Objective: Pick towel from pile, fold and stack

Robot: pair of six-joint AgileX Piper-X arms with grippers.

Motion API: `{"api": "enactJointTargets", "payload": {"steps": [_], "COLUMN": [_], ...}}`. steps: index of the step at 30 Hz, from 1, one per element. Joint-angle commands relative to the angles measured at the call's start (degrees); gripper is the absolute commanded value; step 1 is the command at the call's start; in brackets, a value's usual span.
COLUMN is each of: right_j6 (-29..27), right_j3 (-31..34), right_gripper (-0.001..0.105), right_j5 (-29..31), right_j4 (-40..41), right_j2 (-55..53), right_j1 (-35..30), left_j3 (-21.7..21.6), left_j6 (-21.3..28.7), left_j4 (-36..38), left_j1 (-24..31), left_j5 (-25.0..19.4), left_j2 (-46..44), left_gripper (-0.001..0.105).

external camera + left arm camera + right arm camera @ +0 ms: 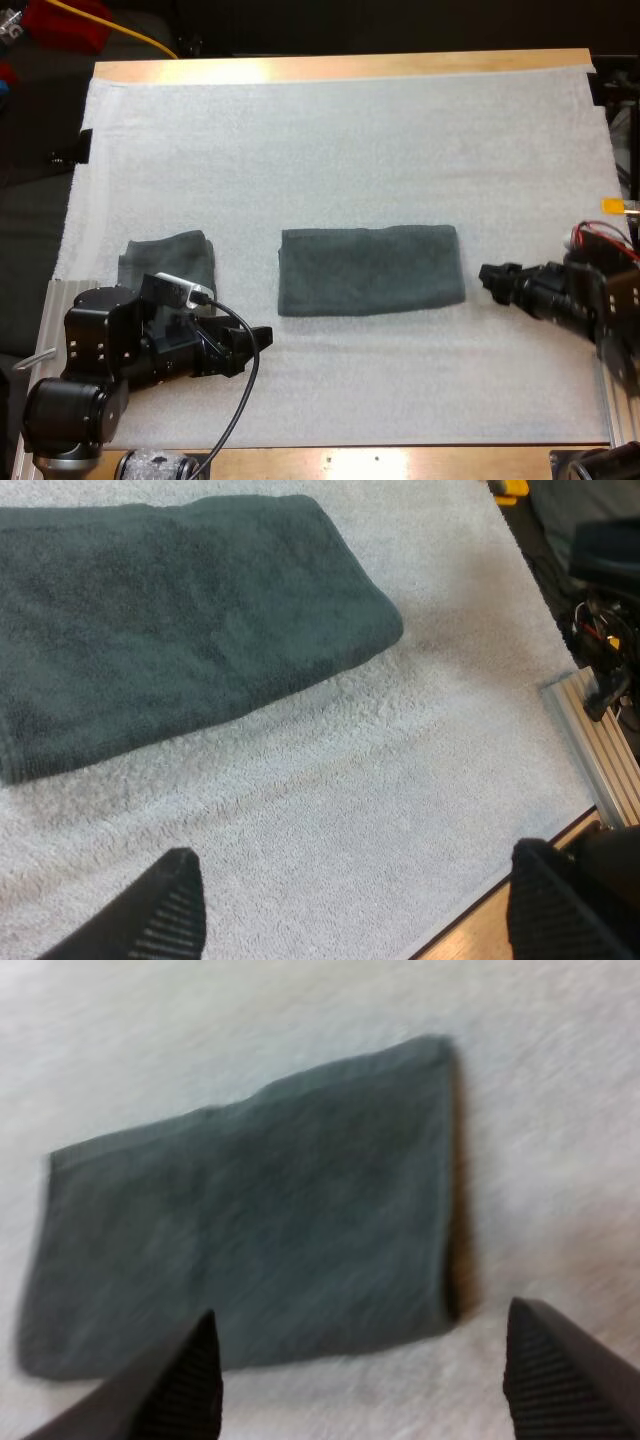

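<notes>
**Grey-green folded towel (370, 270), long axis left to right**

It lies on the white mat (400, 150) between two empty grippers, fingers spread wide: left gripper (262, 337) near its front-left corner, right gripper (488, 274) just off its right end.

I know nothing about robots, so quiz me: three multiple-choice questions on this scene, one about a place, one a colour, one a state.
1. Where does the flat towel lie?
A) middle of the white mat
B) draped over an arm
C) gripped between jaws
2. What colour is it?
A) red
B) dark grey-green
C) yellow
3. Both arms' jaws are:
A) shut on the towel
B) holding a cube
C) open, holding nothing
Answers: 1 A, the high view shows it mid-mat; 2 B, every view shows that shade; 3 C, each wrist view shows them apart, clear of the towel.
</notes>
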Motion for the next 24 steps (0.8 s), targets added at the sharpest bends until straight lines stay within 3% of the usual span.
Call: {"api": "enactJointTargets", "payload": {"steps": [1, 13, 19, 24], "right_j6": [-1.88, -13.23, -20.16, -21.41], "right_j3": [-1.30, -5.40, -5.40, -5.40], "right_gripper": [0.059, 0.059, 0.059, 0.059], "right_j5": [-0.41, -17.41, -19.54, -21.97], "right_j4": [0.01, -0.10, -1.06, -3.25], "right_j2": [1.77, 20.08, 26.94, 31.56], "right_j1": [-1.64, -16.35, -17.65, -17.65], "left_j3": [-0.27, -0.27, -0.27, -0.27], "left_j6": [0.14, 0.14, 0.14, 0.03], "left_j4": [0.24, 0.81, 1.50, 1.10], "left_j1": [0.05, 0.05, 0.05, 0.05], "left_j5": [0.15, 0.13, -0.89, -4.24], "left_j2": [-0.11, -0.11, -0.11, -0.11], "left_gripper": [0.062, 0.062, 0.062, 0.062]}}
